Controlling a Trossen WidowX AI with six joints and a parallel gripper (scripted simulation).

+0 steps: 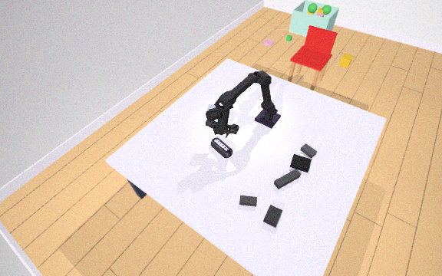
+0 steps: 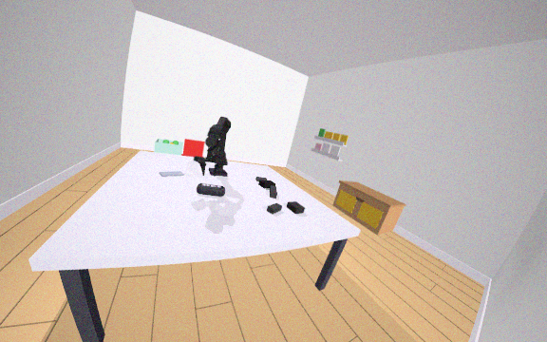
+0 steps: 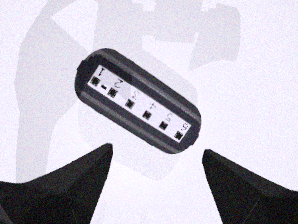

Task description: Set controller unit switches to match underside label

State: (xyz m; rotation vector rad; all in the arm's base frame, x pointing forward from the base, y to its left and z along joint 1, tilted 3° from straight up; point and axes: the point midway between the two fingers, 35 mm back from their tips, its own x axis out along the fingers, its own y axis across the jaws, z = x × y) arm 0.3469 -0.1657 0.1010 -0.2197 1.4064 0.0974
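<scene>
The controller unit [image 1: 221, 147] [image 2: 211, 190] [image 3: 162, 139] lies on the bench with its white label [image 3: 121, 97] facing up. In the wrist view the label shows the numbers 1 to 6, each beside a small square. All the squares look dark, and a short dash sits between the first two. The rocker switches are hidden. My gripper [image 1: 227, 134] [image 2: 203, 174] [image 3: 158, 152] is open and empty. It hangs above the bench beside the unit's long side, near the end marked 6, and is apart from the unit.
On the bench [image 1: 190, 130] [image 2: 126, 228] lie several dark modules, among them a long bar [image 1: 287, 179], a black block [image 1: 301, 162] and a block [image 1: 273, 215] [image 2: 295, 207] nearer the front. A pale flat plate [image 1: 211, 108] [image 2: 171, 174] lies behind the arm.
</scene>
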